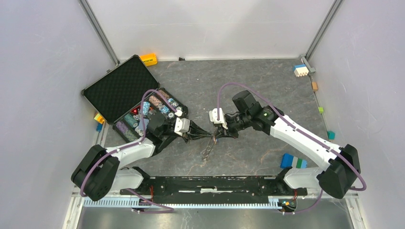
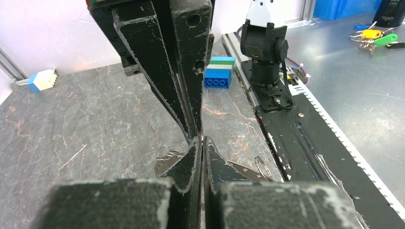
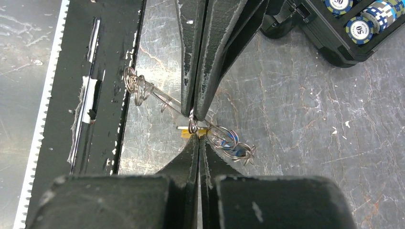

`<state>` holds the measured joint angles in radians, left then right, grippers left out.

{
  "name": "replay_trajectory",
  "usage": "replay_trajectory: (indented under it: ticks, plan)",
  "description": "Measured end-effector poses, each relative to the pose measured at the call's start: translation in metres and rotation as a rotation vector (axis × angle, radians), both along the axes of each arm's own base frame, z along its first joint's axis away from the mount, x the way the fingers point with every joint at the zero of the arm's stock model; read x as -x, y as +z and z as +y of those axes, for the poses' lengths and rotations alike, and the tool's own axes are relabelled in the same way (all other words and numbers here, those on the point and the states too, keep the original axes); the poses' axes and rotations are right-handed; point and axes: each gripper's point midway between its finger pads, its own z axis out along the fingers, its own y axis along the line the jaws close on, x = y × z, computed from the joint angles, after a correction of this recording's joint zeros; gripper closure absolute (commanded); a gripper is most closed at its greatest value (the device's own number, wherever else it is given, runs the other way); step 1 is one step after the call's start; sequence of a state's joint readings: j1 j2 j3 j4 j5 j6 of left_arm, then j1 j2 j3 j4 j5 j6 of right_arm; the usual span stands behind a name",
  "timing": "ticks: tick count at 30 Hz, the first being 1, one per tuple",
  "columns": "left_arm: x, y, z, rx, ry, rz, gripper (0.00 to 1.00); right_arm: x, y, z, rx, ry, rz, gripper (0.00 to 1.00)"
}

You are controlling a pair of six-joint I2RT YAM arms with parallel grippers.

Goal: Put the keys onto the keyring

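My two grippers meet tip to tip above the middle of the table. The left gripper (image 1: 210, 136) (image 2: 201, 140) (image 3: 193, 113) is shut on the keyring (image 3: 192, 125), a thin silvery wire ring. The right gripper (image 1: 216, 138) (image 3: 198, 137) (image 2: 198, 132) is shut too, its tips pinching the lower end of the same small ring. A yellow key (image 3: 203, 131) sits right behind those tips. The blue key (image 3: 234, 140) hangs to the right among more wire loops. Another cluster of loops (image 3: 136, 86) trails left. The keys (image 1: 208, 150) dangle below the grippers, and their metal blades (image 2: 167, 161) show under my left fingers.
An open black case (image 1: 119, 86) of poker chips (image 1: 153, 107) (image 3: 358, 28) lies at the left. A blue-green block (image 1: 293, 161) (image 2: 219, 71) lies near the right arm's base. A white-blue block (image 1: 300, 70) is at the back right. The black base rail (image 1: 205, 183) runs along the near edge.
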<state>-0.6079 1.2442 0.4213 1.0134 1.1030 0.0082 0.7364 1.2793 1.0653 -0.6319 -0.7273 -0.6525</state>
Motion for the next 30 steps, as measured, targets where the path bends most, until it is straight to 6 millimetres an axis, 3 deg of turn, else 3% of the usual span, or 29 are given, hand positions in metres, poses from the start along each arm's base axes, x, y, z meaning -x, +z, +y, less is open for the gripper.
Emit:
replay_trajectory:
  ticks: [30]
  plan:
    - [0.0069,-0.0013,0.0021,0.005,-0.029,-0.011,0.98,0.0071,-0.0058,0.0078,-0.019,0.047,0.061,1.0]
